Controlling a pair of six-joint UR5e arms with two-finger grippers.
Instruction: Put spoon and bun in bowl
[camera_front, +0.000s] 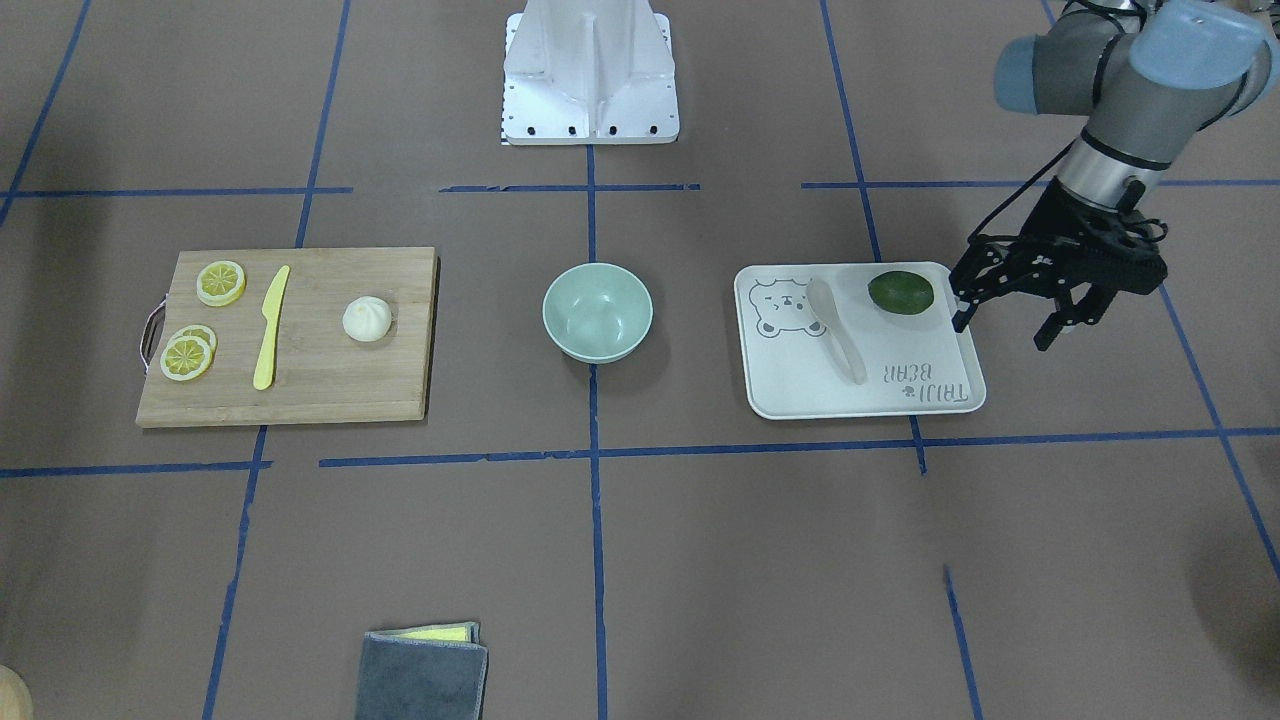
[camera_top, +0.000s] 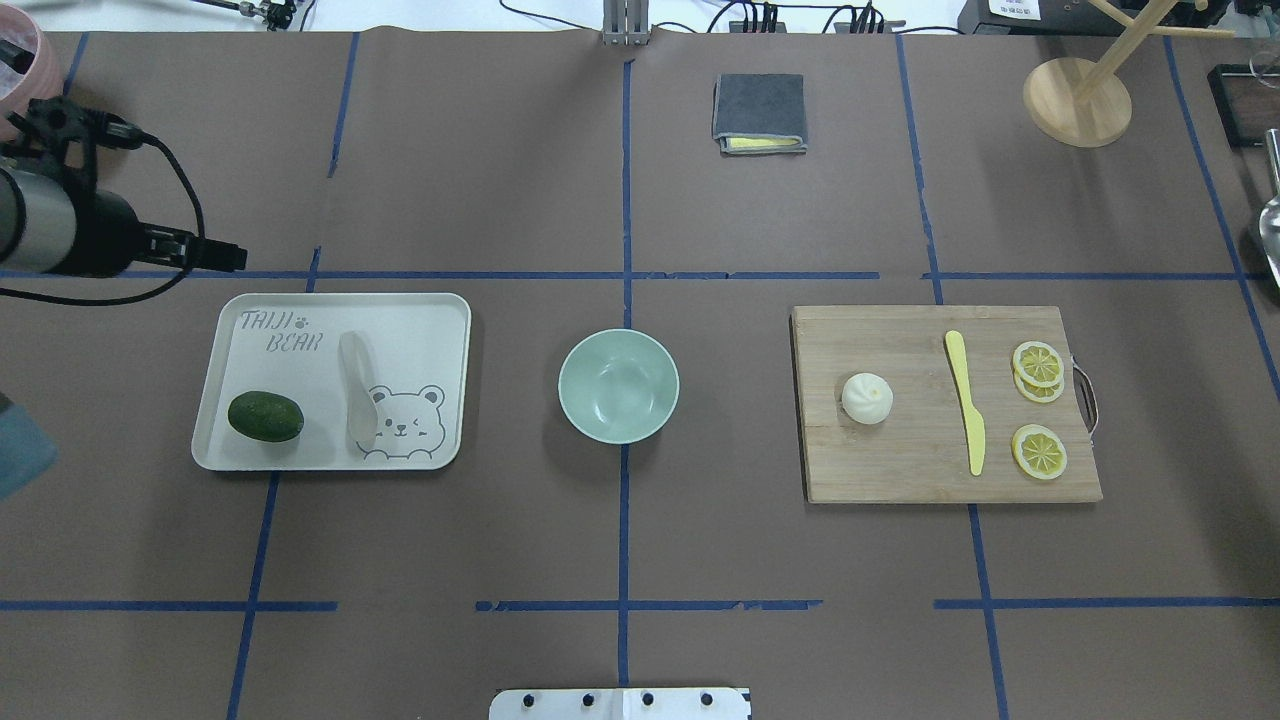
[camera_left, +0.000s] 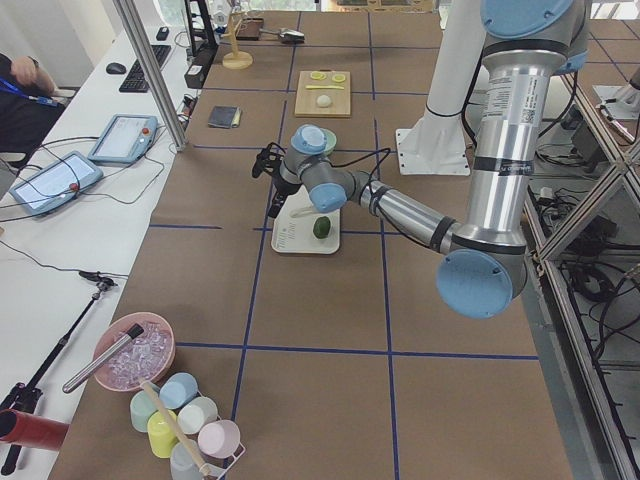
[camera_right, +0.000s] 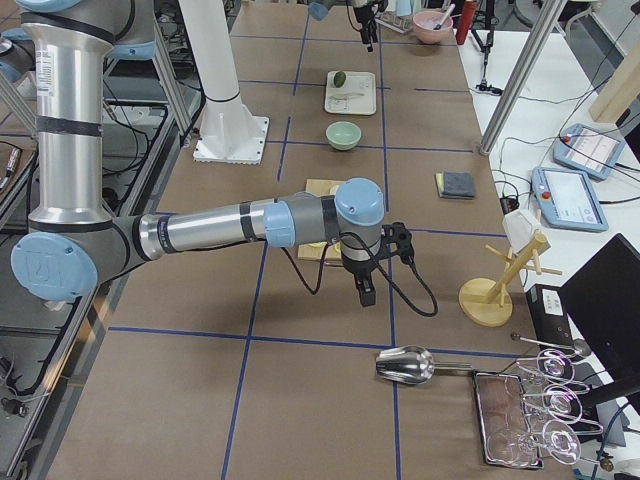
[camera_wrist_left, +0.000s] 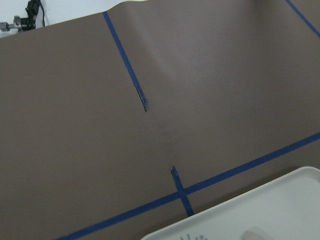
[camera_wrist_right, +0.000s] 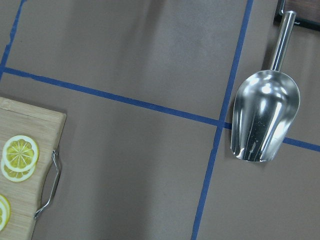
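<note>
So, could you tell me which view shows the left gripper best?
Exterior front-facing: the left gripper shows whole, jaws open, by the tray. Overhead shows only part, opening unclear; both side views show it tiny; wrist views miss it.

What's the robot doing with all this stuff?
It is meant to put the spoon and the bun in the bowl, which is empty. Neither has been picked up yet. The spoon lies on the tray beside a green fruit, and the bun sits on the cutting board. The left gripper is open and hangs by the tray's edge, near the fruit. The right gripper is off past the board; I cannot tell if it is open.
</note>
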